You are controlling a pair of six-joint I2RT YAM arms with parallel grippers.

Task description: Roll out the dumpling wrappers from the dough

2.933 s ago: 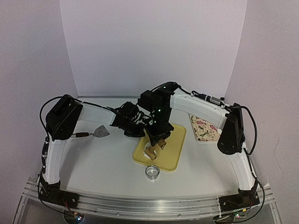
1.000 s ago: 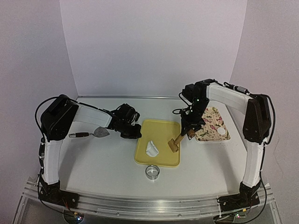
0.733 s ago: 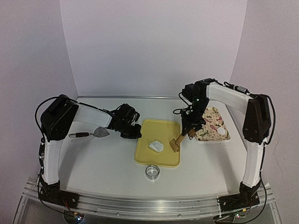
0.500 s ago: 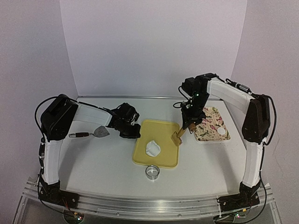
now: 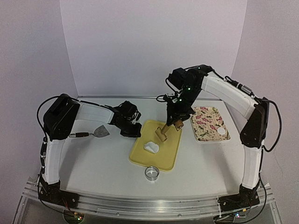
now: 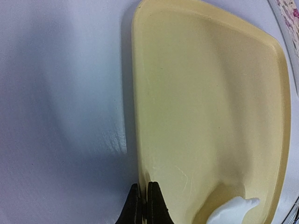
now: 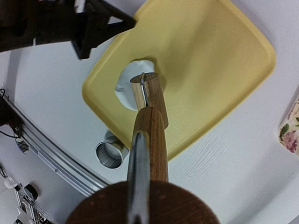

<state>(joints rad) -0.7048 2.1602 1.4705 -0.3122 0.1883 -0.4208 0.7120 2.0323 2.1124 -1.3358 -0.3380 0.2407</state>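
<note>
Shifting roller to dough at its 7 o'clk comes first; right gripper clamps roller, left gripper prob. pinches tray.

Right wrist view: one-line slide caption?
Wooden-handled roller held over the white dough lump on the rounded yellow plastic tray; shiny metal ring cutter beside the tray.

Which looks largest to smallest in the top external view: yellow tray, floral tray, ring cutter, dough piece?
1. yellow tray
2. floral tray
3. ring cutter and dough piece look about equal; not ranked.
</note>
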